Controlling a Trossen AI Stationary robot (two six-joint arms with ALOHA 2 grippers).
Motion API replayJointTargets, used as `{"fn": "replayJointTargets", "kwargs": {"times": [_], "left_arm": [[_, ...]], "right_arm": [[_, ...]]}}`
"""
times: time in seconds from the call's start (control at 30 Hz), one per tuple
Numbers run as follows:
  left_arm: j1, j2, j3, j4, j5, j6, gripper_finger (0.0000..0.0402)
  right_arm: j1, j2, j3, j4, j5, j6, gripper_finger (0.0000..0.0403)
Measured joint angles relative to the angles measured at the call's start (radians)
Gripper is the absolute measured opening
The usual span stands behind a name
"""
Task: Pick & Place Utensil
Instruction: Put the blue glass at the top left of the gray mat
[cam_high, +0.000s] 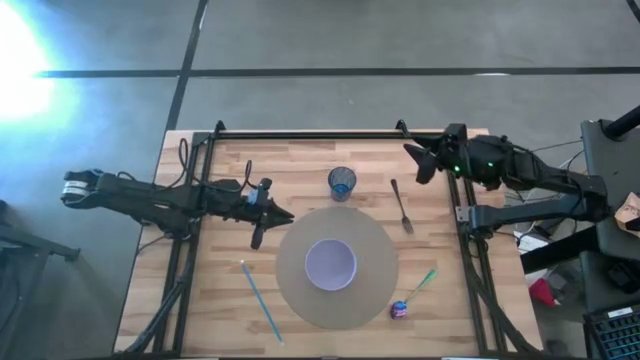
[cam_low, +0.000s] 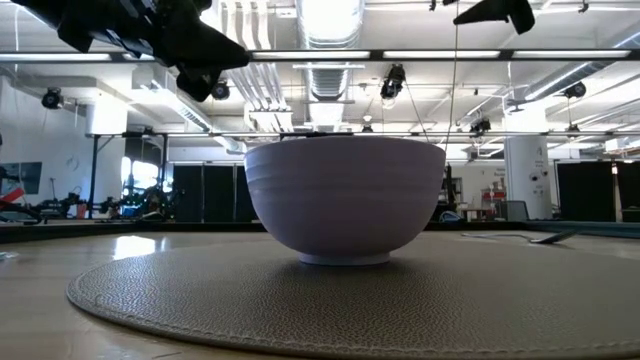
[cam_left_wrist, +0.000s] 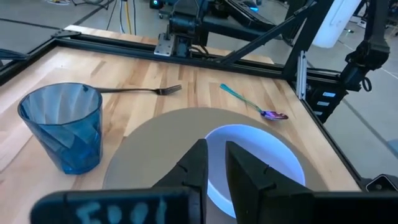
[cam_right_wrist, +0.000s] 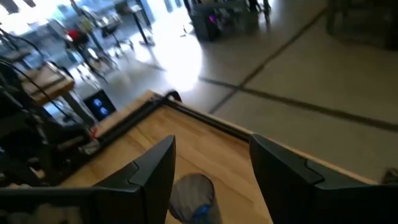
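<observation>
Right tool (cam_high: 418, 160) hangs released, its two fingers partly open with nothing between them, over the back right corner of the desk (cam_high: 222, 180). Closest to it lies the fork (cam_high: 402, 206), flat on the wood just inside the right edge, between the blue cup (cam_high: 342, 183) and the frame. From this tool the fork lies toward the front edge and a little toward the middle. Its long axis runs roughly back to front, slightly slanted, with the handle end nearer the back edge; the tines probably point to the front, though the overhead view is too small to be sure. On that reading, a descent onto the handle calls for the fingers to straddle the fork across its length.

Farther on, the iridescent spoon (cam_high: 415, 290) rests by the front right corner, slanted, off the rim of the round mat (cam_high: 380, 250) that carries the light purple bowl (cam_high: 330, 263).

Farthest, the left tool (cam_left_wrist: 216, 147) waits above the mat's left rim, fingers drawn almost together and seemingly on nothing. It is well apart from the fork, so the right arm looks the better placed. A thin blue stick (cam_high: 260, 298) lies toward the front left corner.
</observation>
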Motion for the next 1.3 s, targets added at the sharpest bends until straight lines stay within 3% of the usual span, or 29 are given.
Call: {"fn": "replayJointTargets", "kwargs": {"times": [0.3,0.5,0.83,1.3], "left_arm": [[0.0,0.0,-0.001,-0.001,0.0,0.001,0.0043],[0.0,0.0,-0.002,-0.005,0.0,0.001,0.0046],[-0.001,0.0,-0.003,-0.008,0.0,0.001,0.0048],[0.0,0.0,-0.003,-0.009,0.0,0.001,0.0048]], "right_arm": [[-0.062,0.177,0.176,-0.23,-0.018,0.067,0.0201],[-0.14,0.286,0.238,-0.258,-0.149,0.068,0.0201],[-0.261,0.455,0.27,-0.284,-0.349,0.068,0.0201],[-0.268,0.672,0.27,-0.28,-0.43,0.061,0.0201]]}}
